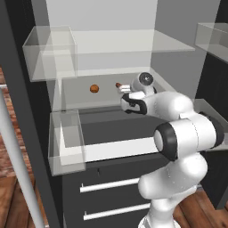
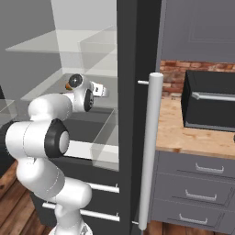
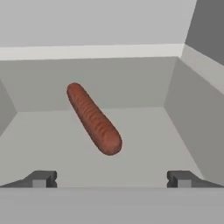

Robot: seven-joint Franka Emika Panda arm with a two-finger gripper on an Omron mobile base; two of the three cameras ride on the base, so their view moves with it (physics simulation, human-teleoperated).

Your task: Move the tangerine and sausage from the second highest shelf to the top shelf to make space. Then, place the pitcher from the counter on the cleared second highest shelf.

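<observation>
I'm lining up on the sausage (image 3: 93, 118), lying diagonally on the second highest shelf (image 3: 144, 144) just ahead of my gripper (image 3: 112, 179), jaws spread wide and empty. Next I'd advance, straddle it, then clench.

We log flat, even rendered light, no hard shadows or glare; soft, low-resolution edges; faint sheen on glass shelves (image 1: 133, 42).

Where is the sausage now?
The sausage lies on the second highest shelf, right of the tangerine, just ahead of the open gripper.
</observation>
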